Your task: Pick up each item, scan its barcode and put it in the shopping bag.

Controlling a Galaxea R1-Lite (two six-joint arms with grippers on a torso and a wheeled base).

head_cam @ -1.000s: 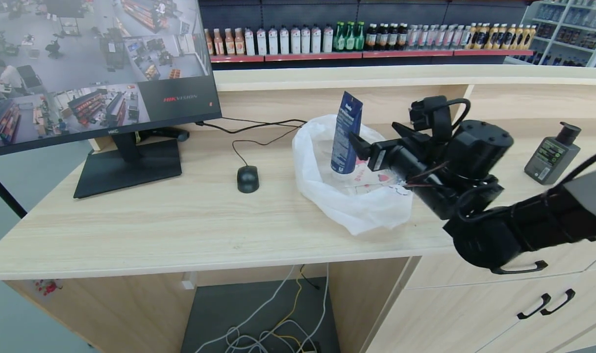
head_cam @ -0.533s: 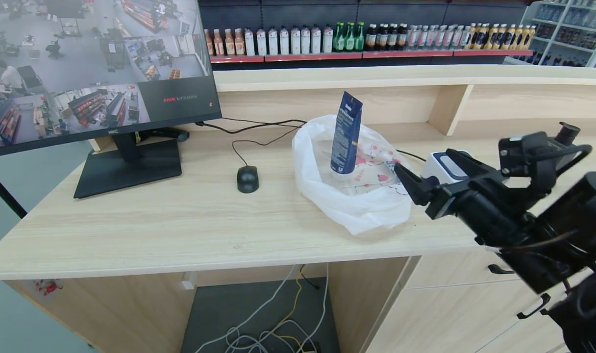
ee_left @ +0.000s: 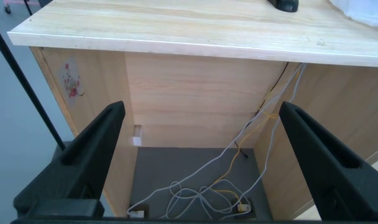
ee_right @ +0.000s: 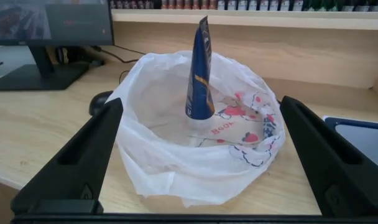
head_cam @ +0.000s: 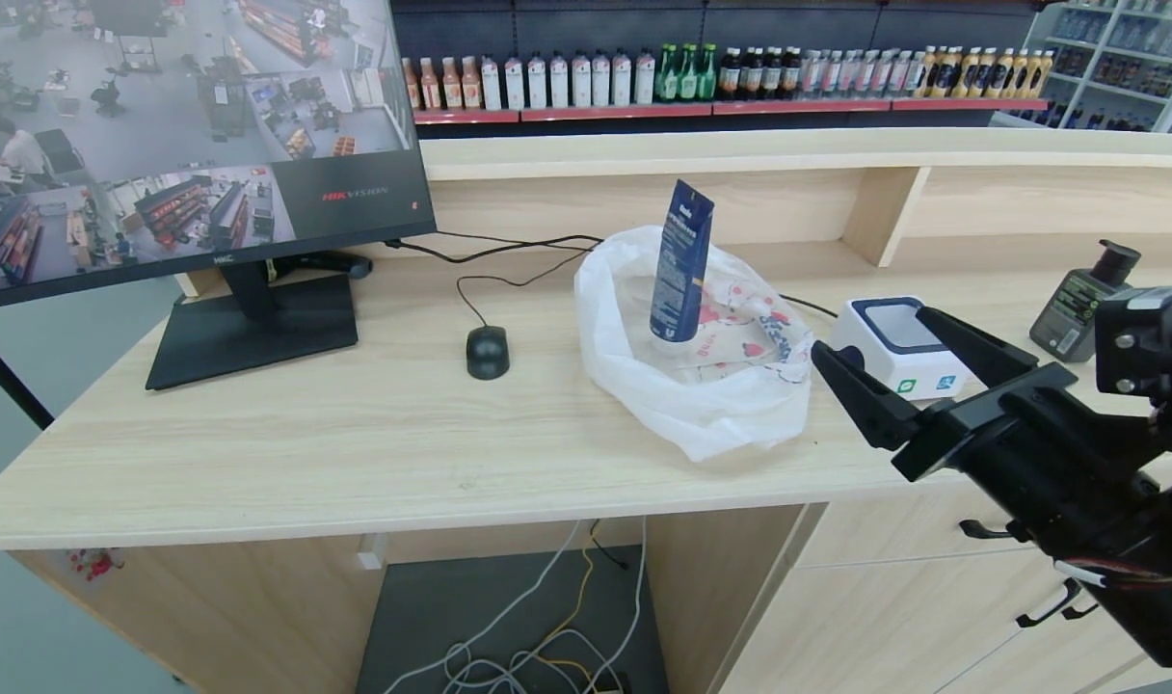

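Right hand [head_cam: 870,333] spread beside shopping bag [head_cam: 702,414], tube [head_cam: 680,265] upright inside, cap down

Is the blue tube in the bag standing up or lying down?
Upright: the tube stands cap down inside the bag, crimped end up.

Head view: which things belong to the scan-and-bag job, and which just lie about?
Job: blue tube, shopping bag, scanner, dark bottle, right gripper.
Lying about: monitor, mouse, bottles on the back shelf.
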